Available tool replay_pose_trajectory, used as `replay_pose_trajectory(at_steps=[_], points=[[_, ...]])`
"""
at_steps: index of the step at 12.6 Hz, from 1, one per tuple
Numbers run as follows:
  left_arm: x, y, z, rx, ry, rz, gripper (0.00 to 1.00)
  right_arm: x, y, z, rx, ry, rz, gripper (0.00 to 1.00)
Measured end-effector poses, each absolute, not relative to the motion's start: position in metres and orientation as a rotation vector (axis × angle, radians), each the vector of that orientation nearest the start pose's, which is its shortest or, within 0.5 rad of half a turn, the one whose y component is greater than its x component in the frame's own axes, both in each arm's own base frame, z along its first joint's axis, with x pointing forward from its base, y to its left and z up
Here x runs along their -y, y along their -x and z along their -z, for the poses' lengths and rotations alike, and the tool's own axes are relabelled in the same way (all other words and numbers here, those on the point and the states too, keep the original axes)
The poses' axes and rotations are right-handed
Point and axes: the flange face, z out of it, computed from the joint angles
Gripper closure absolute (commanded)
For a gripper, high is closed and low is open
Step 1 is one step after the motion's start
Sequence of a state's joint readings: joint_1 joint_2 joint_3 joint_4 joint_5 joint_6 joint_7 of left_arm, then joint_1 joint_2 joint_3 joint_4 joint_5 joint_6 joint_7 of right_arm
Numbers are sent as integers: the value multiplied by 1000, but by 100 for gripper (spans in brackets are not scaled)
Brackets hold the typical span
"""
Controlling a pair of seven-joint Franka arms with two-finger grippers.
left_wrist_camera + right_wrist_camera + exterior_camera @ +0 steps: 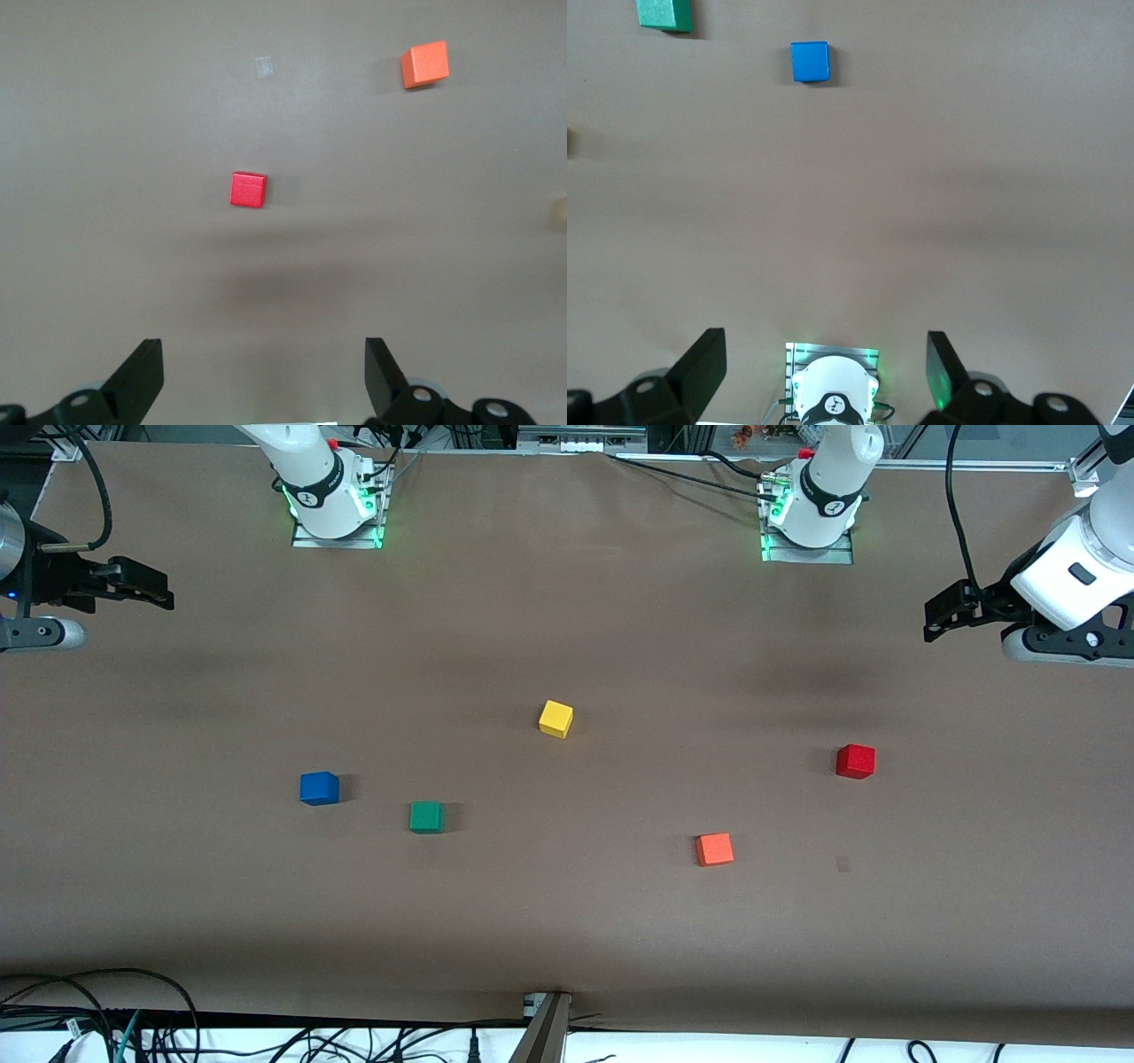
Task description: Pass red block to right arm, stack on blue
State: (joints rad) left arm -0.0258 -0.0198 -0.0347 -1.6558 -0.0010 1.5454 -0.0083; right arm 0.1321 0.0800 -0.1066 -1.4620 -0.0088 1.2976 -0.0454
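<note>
The red block lies on the brown table toward the left arm's end; it also shows in the left wrist view. The blue cube lies toward the right arm's end and also shows in the right wrist view. My left gripper hangs over the left arm's end of the table, open and empty, apart from the red block. My right gripper hangs over the right arm's end of the table, open and empty, apart from the blue cube.
A green cube lies beside the blue one, slightly nearer the camera. A yellow cube sits mid-table. An orange cube lies nearer the camera than the red block. Both arm bases stand at the table's edge.
</note>
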Motion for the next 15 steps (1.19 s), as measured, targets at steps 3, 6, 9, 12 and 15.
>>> replay_pose_trajectory(at_steps=[3,6,9,12,15], points=[[31,-543,-590,-76,3134,-151,0,-15,-548,-610,108,3131,-384,0],[31,-548,-586,-76,3134,-171,0,-15,-548,-610,108,3131,-384,0],[31,-552,-575,-75,3131,-214,0,-15,-548,-610,108,3131,-384,0],[30,-561,-553,-72,3126,-277,0,-15,-548,-610,108,3131,-385,0],[11,-576,-516,-20,3121,-360,0,-15,-548,-610,107,3131,-384,0]])
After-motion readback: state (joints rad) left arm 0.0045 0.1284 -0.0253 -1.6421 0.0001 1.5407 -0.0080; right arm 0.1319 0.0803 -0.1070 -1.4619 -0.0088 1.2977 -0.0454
